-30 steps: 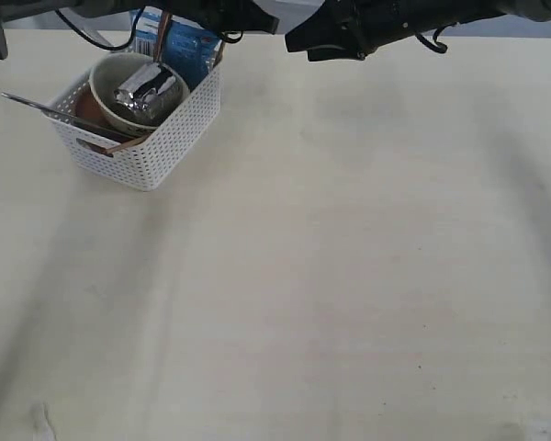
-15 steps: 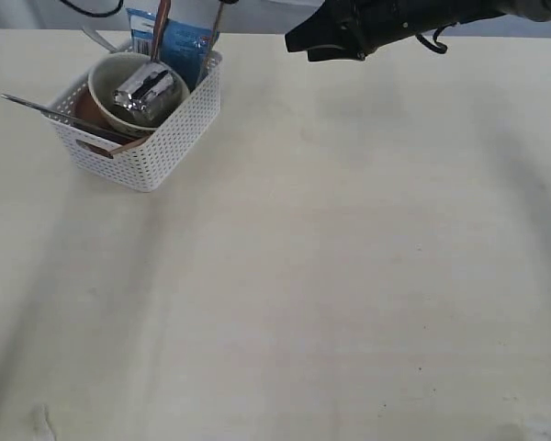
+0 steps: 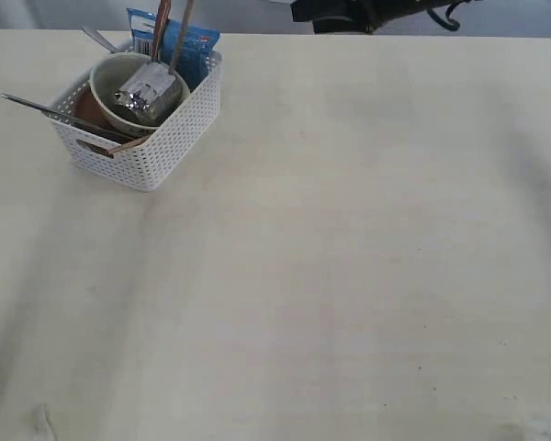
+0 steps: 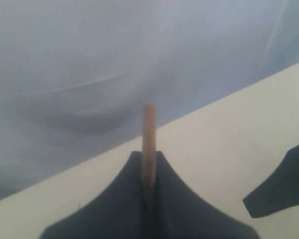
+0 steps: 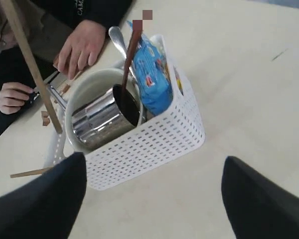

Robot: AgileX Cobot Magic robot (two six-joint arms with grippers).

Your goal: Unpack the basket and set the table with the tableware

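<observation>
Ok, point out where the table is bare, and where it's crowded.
The table is bare from the white basket rightward and toward the camera. The basket's corner is crowded: cream bowl, steel cup, blue snack packet, and a steel cutlery handle poking out leftward.

A blue snack packet is standing upright inside the basket, leaning against one of its walls. Just beyond it, a person in dark clothing is bending close over the tabletop. A pale grey-blue cloth backdrop is hanging behind.
</observation>
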